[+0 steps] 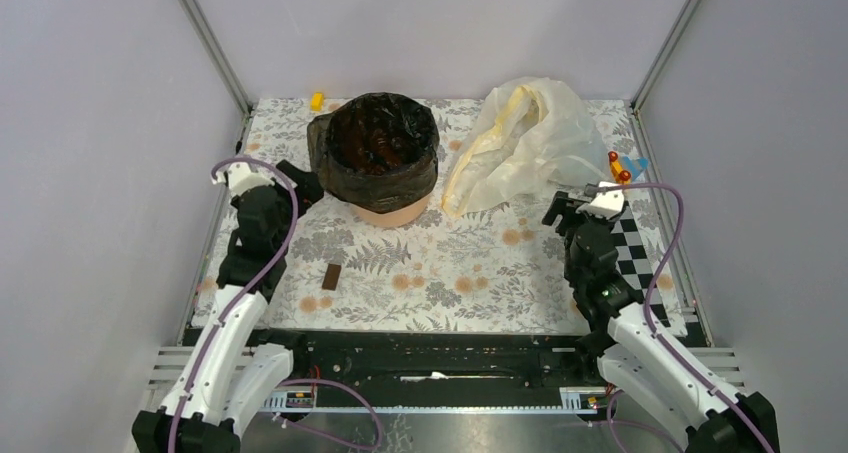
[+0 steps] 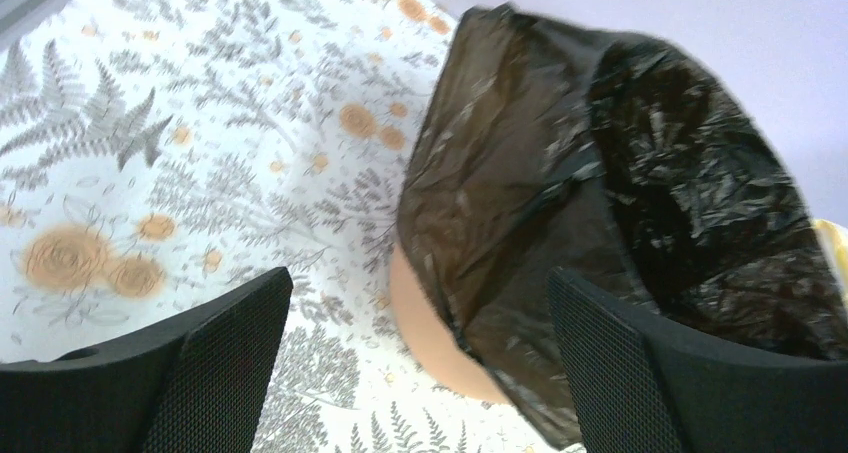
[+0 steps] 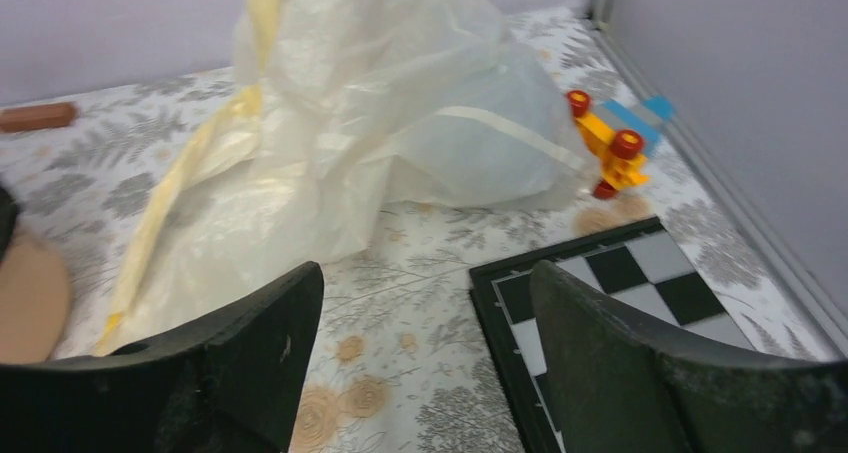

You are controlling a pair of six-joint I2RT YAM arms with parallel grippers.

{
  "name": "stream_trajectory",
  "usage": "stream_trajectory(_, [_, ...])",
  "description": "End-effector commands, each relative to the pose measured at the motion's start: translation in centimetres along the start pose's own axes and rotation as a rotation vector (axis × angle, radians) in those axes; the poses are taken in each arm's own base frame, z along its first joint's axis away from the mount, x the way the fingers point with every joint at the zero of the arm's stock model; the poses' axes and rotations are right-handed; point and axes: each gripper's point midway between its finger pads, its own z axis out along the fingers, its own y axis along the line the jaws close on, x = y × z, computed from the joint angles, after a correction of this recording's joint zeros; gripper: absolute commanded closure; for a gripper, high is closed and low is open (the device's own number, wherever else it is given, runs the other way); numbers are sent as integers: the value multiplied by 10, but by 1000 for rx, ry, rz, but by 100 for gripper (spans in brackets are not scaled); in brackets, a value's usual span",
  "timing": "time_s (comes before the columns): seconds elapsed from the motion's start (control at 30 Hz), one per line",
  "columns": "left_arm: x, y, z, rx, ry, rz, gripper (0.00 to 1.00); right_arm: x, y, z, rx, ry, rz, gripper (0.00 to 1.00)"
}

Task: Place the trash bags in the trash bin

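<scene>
The glossy black trash bag (image 1: pixel 375 148) is draped over the mouth and walls of the peach-orange trash bin (image 1: pixel 388 214), which stands upright at the back middle of the table. Only the bin's lower wall (image 2: pixel 440 338) shows below the bag's hem (image 2: pixel 560 203). My left gripper (image 1: pixel 303 183) hovers open just left of the bin, its jaws (image 2: pixel 418 283) apart with nothing between them and the bag's edge ahead. My right gripper (image 1: pixel 565 208) is open and empty (image 3: pixel 428 273) over the tablecloth, facing the cream-white bag.
A large cream-white translucent bag (image 1: pixel 520 143) lies right of the bin (image 3: pixel 380 123). A checkerboard (image 1: pixel 640 248) sits at the right edge, a small orange toy (image 3: pixel 610 143) behind it. A brown block (image 1: pixel 332 276) lies at front left, a yellow piece (image 1: pixel 317 100) at the back wall.
</scene>
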Motion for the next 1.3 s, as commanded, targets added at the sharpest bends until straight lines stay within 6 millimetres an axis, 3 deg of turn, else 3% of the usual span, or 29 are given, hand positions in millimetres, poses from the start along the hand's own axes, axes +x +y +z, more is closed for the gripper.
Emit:
stream_trajectory(0.0, [-12, -3, -5, 96, -153, -102, 1, -24, 28, -9, -208, -161, 2, 21])
stream_trajectory(0.13, [5, 11, 0, 97, -172, -33, 1, -23, 15, -1, -157, -247, -69, 23])
stream_trajectory(0.27, [11, 20, 8, 92, -211, 23, 1, 7, -8, 22, -110, -175, 54, 22])
stream_trajectory(0.43, [14, 34, 20, 65, -280, 156, 1, 42, -19, 37, -86, -131, -67, 23])
stream_trajectory(0.6, [38, 49, 30, 82, -307, 289, 1, 83, -30, 47, -43, -45, -109, 23])
stream_trajectory(0.67, [52, 59, 38, 64, -284, 349, 1, 85, -39, 49, -2, -90, -95, 24])
stream_trajectory(0.73, [63, 64, 46, 69, -268, 399, 1, 92, -49, 55, 57, -102, -74, 21])
stream_trajectory(0.77, [68, 68, 51, 72, -257, 435, 1, 93, -43, 60, 21, -106, -89, 6])
stream_trajectory(0.8, [72, 74, 57, 54, -240, 455, 1, 96, -40, 64, 9, -88, -102, 1])
stream_trajectory(0.83, [76, 77, 68, 67, -197, 470, 1, 112, -41, 78, 32, 41, -112, 0])
stream_trajectory(1.03, [76, 75, 94, 90, -179, 454, 1, 109, -42, 82, 26, 22, -105, 0])
stream_trajectory(1.2, [103, 67, 106, 199, -96, 518, 1, 109, -42, 82, 26, 23, -105, 0])
stream_trajectory(1.27, [103, 67, 106, 204, -103, 519, 1, 109, -42, 82, 27, 24, -107, 0])
